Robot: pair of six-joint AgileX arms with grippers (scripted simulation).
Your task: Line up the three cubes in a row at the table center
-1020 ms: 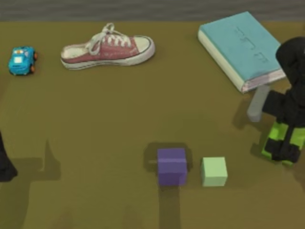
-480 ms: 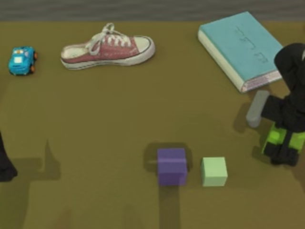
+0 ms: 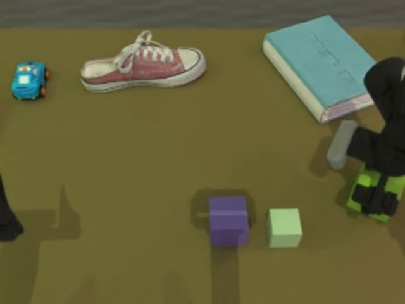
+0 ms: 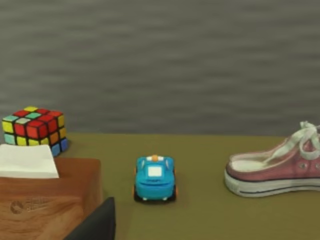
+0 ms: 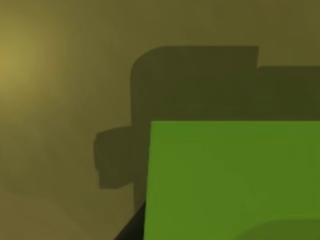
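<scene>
Two cubes placed, the third in my right tool

Two of the three cubes already sit side by side near the middle of the tabletop point(image 3: 126, 164): the purple cube point(image 3: 228, 219) and, just to its right with a small gap, the pale mint cube point(image 3: 284, 227). That leaves an open slot on the mint cube's right, which I judge is where the last block belongs.

My right tool point(image 3: 378, 192) is at the tabletop's right edge, clenched around the lime-green cube point(image 3: 392, 185); the dark fingers straddle its sides, and the right wrist view is filled by its green face with a shadow on the tabletop beyond it. Whether it has left the surface I cannot tell. A grey cylinder point(image 3: 342, 144) is part of the arm, below the teal book point(image 3: 319, 63).

Against half a second ago, the tool and cube have barely moved, sitting perhaps slightly lower in the top view; a second ago the tool was a touch further back. The placed cubes have not shifted.

My left tool is parked off the left edge, a dark finger showing, its wrist camera facing a toy car point(image 4: 154, 178) and a sneaker point(image 4: 277, 170)
</scene>
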